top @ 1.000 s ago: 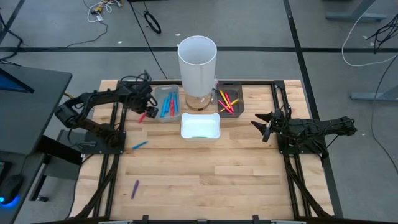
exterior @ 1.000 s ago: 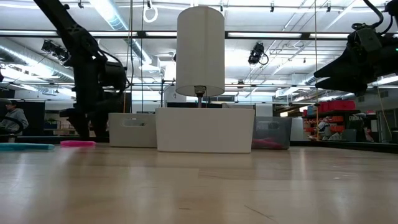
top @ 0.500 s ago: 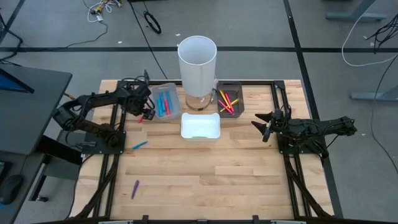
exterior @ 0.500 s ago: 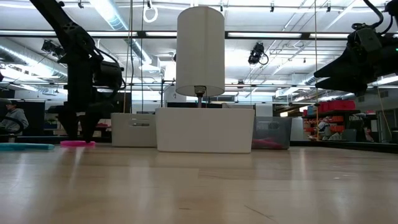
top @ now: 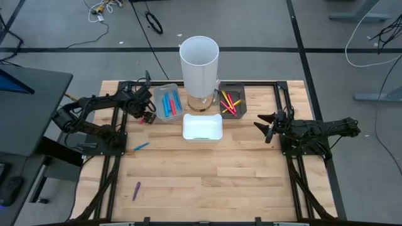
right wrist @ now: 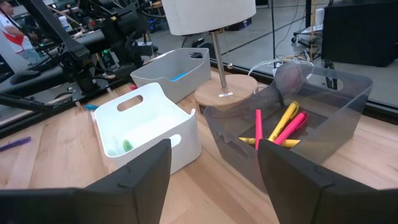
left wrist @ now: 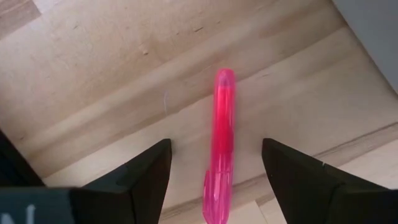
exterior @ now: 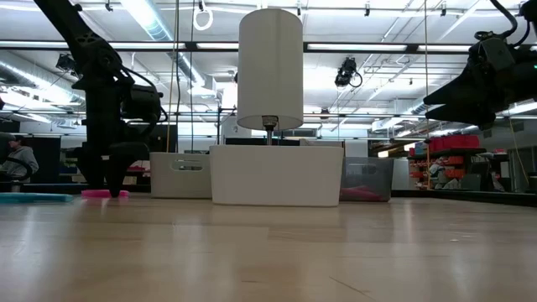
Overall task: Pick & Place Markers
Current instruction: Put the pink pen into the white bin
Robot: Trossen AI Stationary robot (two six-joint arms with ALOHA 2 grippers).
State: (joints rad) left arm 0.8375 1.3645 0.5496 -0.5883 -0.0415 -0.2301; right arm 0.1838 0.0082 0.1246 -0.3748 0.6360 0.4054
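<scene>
While the pink marker point(left wrist: 221, 149) lies flat on the table point(top: 207, 176) just left of the grey tray point(top: 167, 103), the left gripper point(top: 147, 115) sits right over it, fingers point(left wrist: 140, 171) apart with one on each side and not touching it. That tray holds blue markers point(top: 166, 105) and a red one. The dark tray point(top: 232, 102) on the other side of the white cylinder point(top: 200, 63) has yellow and red markers point(right wrist: 283, 127). A white tray point(top: 202, 129) sits in front of the cylinder with something green inside. One blue marker point(top: 141, 146) and a purple marker point(top: 136, 190) lie loose nearer the front left. The right gripper point(top: 262, 127) hangs off to the right, well apart, fingers spread, holding nothing.
</scene>
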